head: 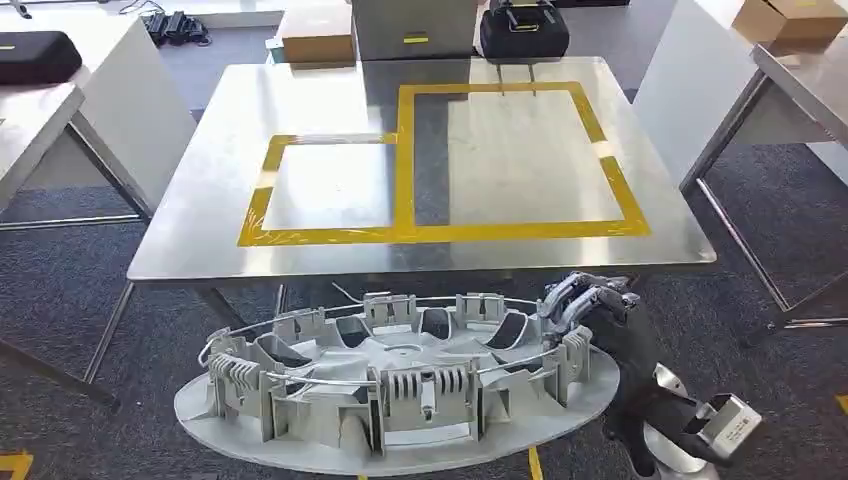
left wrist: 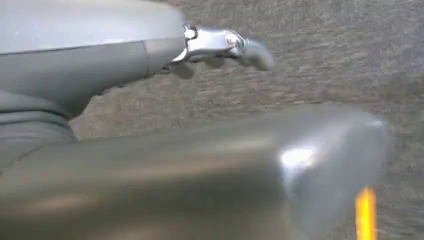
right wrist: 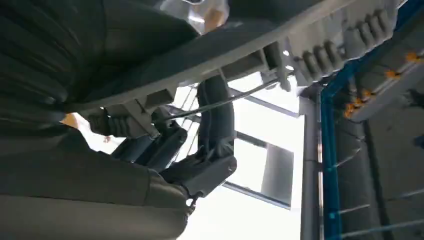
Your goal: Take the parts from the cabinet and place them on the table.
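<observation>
Grey carpet runs under a steel table (head: pixel 200 240) marked with yellow tape (head: pixel 405 160), and just short of its near edge hangs the part (head: pixel 400 400), a broad, ribbed plastic wheel cover, held flat. It looks light and stiff but wide and awkward, its clips and wire ring likely fragile; the rim is the safest hold. The right hand (head: pixel 585 305) grips that rim, fingers (right wrist: pixel 215 120) curled over it. The left hand (left wrist: pixel 220 45) is slightly blurred but empty.

The head view looks forward and down from high, over the near edge of the steel table (head: pixel 200 225). The left wrist view sits very close to the left hand (left wrist: pixel 220 45), facing carpet. The right wrist view looks upward along the wheel cover (right wrist: pixel 320 40), which the head view shares (head: pixel 400 400).
</observation>
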`<act>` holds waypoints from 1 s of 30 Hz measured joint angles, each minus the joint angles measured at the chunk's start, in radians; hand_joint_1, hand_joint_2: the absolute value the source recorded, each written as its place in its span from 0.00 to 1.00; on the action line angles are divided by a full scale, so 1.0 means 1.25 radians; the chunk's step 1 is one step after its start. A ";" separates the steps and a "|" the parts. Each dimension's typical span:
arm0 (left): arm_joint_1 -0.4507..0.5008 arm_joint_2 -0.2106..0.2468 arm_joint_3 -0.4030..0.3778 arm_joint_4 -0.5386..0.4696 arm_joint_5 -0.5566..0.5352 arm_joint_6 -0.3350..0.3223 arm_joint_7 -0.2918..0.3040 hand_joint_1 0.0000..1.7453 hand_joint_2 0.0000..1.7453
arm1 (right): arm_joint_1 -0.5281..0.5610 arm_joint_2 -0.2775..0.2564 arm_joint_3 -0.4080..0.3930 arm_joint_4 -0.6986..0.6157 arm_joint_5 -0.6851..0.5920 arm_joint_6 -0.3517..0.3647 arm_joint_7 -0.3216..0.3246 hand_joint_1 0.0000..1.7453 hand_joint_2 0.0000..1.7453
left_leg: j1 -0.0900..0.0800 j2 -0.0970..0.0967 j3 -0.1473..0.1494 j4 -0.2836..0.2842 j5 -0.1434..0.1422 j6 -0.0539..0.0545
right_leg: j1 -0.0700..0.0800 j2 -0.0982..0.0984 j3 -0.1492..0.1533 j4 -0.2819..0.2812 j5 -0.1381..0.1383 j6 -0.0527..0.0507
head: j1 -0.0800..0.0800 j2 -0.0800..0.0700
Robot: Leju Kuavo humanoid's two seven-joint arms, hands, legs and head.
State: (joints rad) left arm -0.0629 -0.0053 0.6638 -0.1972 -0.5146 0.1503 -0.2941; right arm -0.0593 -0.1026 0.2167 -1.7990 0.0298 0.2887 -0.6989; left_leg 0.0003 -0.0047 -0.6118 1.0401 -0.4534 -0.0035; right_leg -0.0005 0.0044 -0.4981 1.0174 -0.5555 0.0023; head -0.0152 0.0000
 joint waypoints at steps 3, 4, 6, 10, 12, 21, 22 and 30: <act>0.002 -0.004 0.006 0.000 0.000 0.000 0.009 0.00 0.00 | -0.002 0.000 0.002 -0.001 0.020 -0.033 0.002 1.00 1.00 | 0.008 -0.011 0.007 -0.010 -0.002 0.016 | -0.002 -0.008 0.009 -0.007 -0.010 0.017 | 0.001 0.000; 0.003 -0.005 0.006 0.000 -0.001 0.000 0.012 0.00 0.00 | -0.007 0.000 0.002 -0.001 0.021 -0.036 0.001 1.00 1.00 | 0.008 -0.015 0.013 -0.014 -0.005 0.020 | -0.002 -0.006 0.003 0.015 -0.016 0.021 | 0.004 0.000; 0.001 -0.006 0.009 0.000 -0.004 0.000 0.016 0.00 0.00 | -0.015 0.000 0.004 -0.001 0.024 -0.042 0.000 1.00 1.00 | 0.008 -0.018 0.019 -0.016 -0.011 0.026 | -0.006 -0.005 -0.067 0.134 -0.066 0.029 | 0.011 0.000; 0.005 -0.011 0.010 0.000 -0.011 0.000 0.019 0.00 0.00 | -0.013 -0.001 0.008 0.004 0.018 -0.035 0.001 1.00 1.00 | 0.009 -0.030 0.041 -0.015 -0.031 0.024 | -0.010 -0.005 -0.165 0.218 -0.026 0.035 | 0.015 0.000; 0.005 -0.014 0.010 0.000 -0.012 0.000 0.019 0.00 0.00 | -0.013 -0.002 0.009 0.004 0.010 -0.027 0.001 1.00 1.00 | 0.010 -0.035 0.062 -0.014 -0.046 0.019 | -0.011 -0.005 -0.124 0.087 0.073 0.032 | 0.017 0.000; 0.003 -0.016 0.011 0.000 -0.020 -0.006 0.006 0.00 0.00 | 0.009 -0.002 0.010 0.003 0.038 -0.064 0.000 1.00 1.00 | 0.008 -0.008 0.020 0.098 -0.120 -0.021 | -0.009 -0.006 -0.064 0.000 0.060 -0.014 | 0.007 0.000; 0.003 -0.016 0.011 0.000 -0.021 -0.006 0.006 0.00 0.00 | 0.013 -0.002 0.010 0.003 0.040 -0.074 0.001 1.00 1.00 | 0.008 -0.005 -0.023 0.169 -0.148 -0.022 | -0.008 -0.008 -0.059 0.000 0.054 -0.016 | 0.006 0.000; 0.006 -0.014 0.011 0.001 -0.034 -0.012 -0.004 0.00 0.00 | 0.069 -0.002 0.010 -0.021 0.043 -0.103 0.000 1.00 1.00 | 0.001 0.002 0.001 0.000 0.000 -0.003 | -0.001 -0.008 -0.005 0.003 0.001 0.001 | 0.001 0.000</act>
State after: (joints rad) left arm -0.0552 -0.0233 0.6771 -0.1961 -0.5577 0.1354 -0.2991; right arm 0.0276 -0.1057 0.2296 -1.8256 0.0835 0.1602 -0.6992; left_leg 0.0017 -0.0027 -0.6103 1.0402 -0.4531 -0.0067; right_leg -0.0017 -0.0062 -0.5048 1.0216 -0.5541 0.0037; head -0.0145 0.0000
